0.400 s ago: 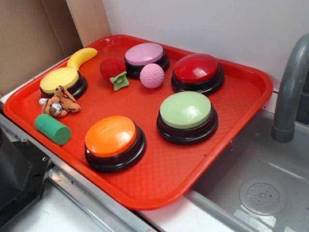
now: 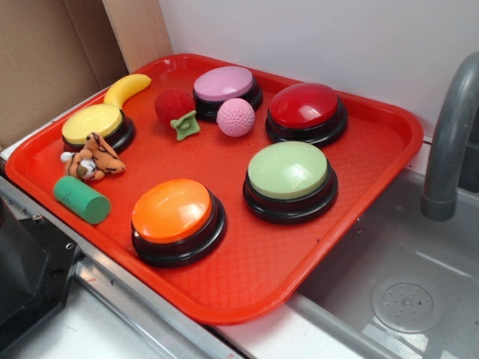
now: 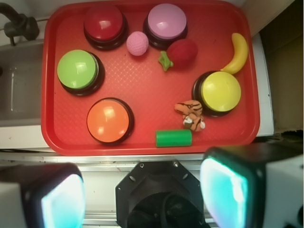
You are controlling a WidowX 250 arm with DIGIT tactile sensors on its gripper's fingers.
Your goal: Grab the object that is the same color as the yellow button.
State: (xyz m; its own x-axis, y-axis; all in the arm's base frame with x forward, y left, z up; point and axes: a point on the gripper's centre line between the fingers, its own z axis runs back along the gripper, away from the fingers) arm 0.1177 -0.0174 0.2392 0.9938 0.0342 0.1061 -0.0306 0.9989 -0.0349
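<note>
Claw [image 3: 142, 197] open, empty, high above tray [image 3: 142, 137] near edge. Toy banana [image 3: 239, 53] at tray's far corner, just beside yellow button [image 3: 220, 91]. Approach: center over banana, grip across narrow width, avoid btn.

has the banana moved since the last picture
No. The banana lies at the tray's far left corner, just behind the yellow button, exactly as before.

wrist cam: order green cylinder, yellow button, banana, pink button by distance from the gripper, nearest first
Gripper sits open at the bottom edge, off the tray.
1. Green cylinder: tray's near rim, just above the fingers.
2. Yellow button: right side, mid-tray.
3. Banana: right rim, beyond that button.
4. Pink button: far rim, centre.
</note>
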